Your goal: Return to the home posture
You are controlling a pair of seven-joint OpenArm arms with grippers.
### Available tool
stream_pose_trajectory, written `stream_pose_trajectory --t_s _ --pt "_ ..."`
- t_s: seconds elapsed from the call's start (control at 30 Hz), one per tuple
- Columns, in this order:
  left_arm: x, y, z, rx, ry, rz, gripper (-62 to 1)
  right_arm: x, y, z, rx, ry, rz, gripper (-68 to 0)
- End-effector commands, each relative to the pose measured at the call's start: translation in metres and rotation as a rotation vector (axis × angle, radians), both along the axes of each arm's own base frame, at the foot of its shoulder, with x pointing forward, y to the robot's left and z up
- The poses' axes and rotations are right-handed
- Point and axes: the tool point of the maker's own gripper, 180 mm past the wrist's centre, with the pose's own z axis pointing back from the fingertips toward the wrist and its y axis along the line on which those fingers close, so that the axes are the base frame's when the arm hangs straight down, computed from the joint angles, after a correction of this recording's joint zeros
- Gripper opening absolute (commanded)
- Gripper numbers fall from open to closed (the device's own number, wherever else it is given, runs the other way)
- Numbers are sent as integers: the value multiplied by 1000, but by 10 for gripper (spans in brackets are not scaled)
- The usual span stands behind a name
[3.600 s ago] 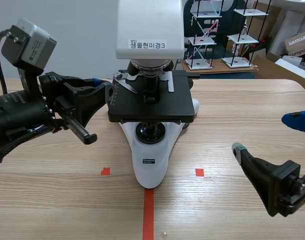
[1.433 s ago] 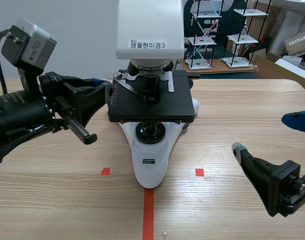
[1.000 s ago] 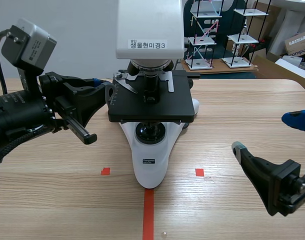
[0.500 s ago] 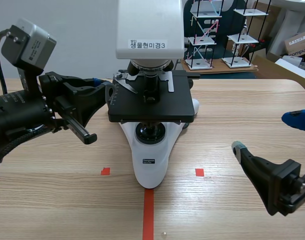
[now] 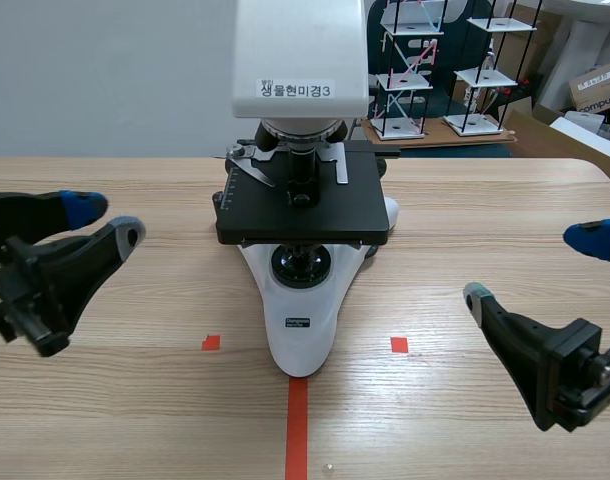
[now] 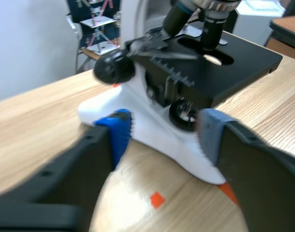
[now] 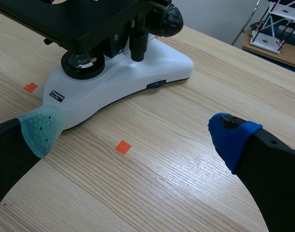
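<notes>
A white microscope with a black stage stands mid-table, over the red tape line. Low at the table's left, my left gripper is open and well clear of the microscope. In the left wrist view the left gripper holds nothing, and the microscope lies ahead of its blue and grey pads. At the table's right my right gripper is open too, apart from the microscope base. The right wrist view shows the right gripper empty over bare wood, with the microscope base ahead of it.
Small orange-red tape squares flank the microscope's foot. Behind the table's far edge stand wire racks and a cardboard box.
My left arm has drawn back from the microscope's left side to a low spot at the table's left, and its gripper has gone from shut to open. The right arm has not moved.
</notes>
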Motion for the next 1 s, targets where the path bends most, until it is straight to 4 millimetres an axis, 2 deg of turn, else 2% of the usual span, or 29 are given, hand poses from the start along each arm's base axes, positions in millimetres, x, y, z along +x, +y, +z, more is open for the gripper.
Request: stream_pose_trajectory --t_s 0.0,0.1,0.23,0.4,0.53,0.7,0.97 --pt "-10 2 4 -21 -16 4 -190 1 1 6 15 -22 6 -4" --pt "-28 15 3 -61 -17 37 -55 1 1 6 15 -22 6 -4" --pt "-49 29 10 -109 -51 73 6 1 1 6 15 -21 6 -4" --pt "-69 33 10 -66 -40 68 11 1 1 6 15 -21 6 -4" --pt "-77 30 23 -62 -48 63 11 1 1 6 15 -21 7 -4" --pt "-80 27 37 -66 -75 79 11 1 1 6 15 -22 6 -4" --pt "-78 28 39 -65 -84 85 10 1 1 6 15 -21 7 -4"
